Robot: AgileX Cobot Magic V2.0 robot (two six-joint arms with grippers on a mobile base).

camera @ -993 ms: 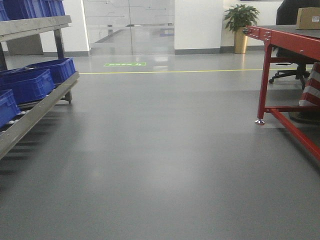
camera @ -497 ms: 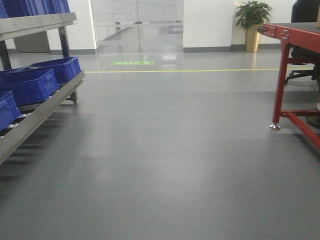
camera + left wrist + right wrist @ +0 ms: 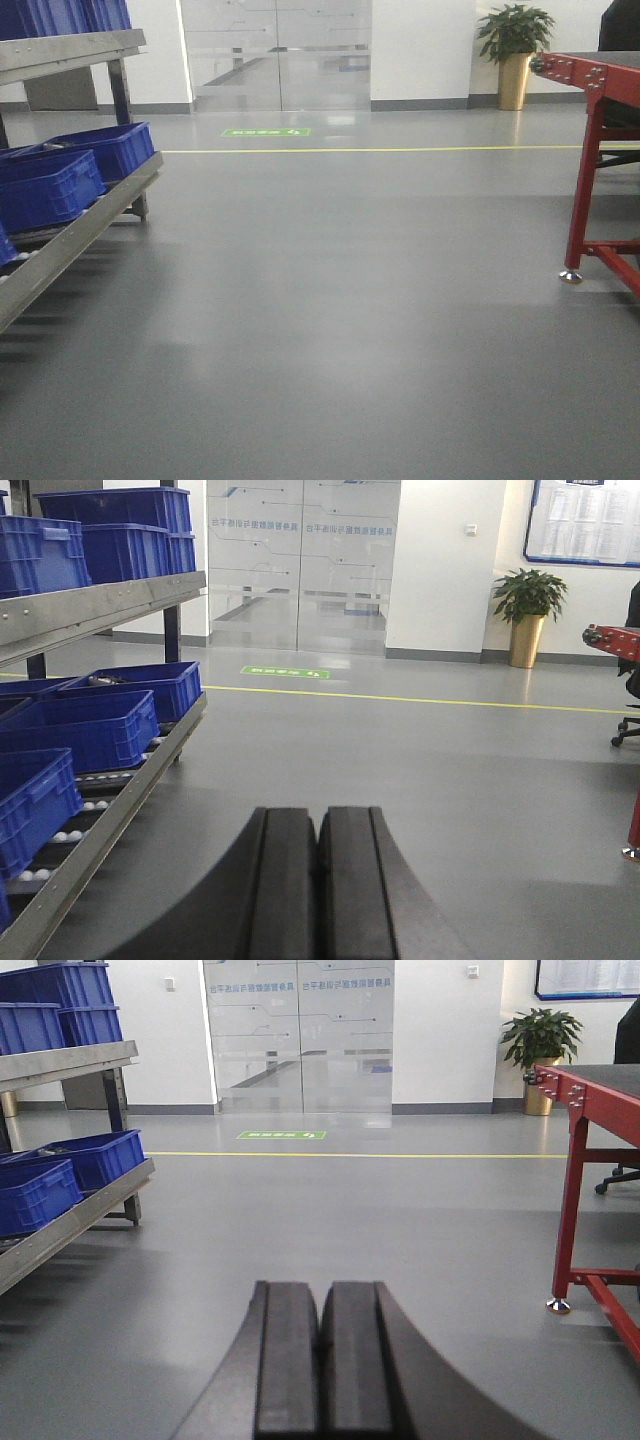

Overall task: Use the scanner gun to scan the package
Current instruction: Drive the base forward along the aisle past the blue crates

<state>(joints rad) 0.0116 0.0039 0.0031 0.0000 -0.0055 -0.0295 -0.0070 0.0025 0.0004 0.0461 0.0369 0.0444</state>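
Note:
No package and no scanner gun show in any view. My left gripper (image 3: 318, 815) is shut and empty, its black fingers pressed together, pointing out over the grey floor. My right gripper (image 3: 320, 1288) is also shut and empty, held the same way over the floor. Neither gripper shows in the front view.
A metal roller rack (image 3: 80, 215) with blue crates (image 3: 45, 185) stands on the left; it also shows in the left wrist view (image 3: 100, 810). A red table frame (image 3: 590, 170) stands on the right. A potted plant (image 3: 515, 50), glass doors (image 3: 280, 55) and a yellow floor line (image 3: 400, 150) lie ahead.
The view has swung left: the red table slid toward the right edge, and the cardboard box on the right has left the frame. The rack sits in about the same place.

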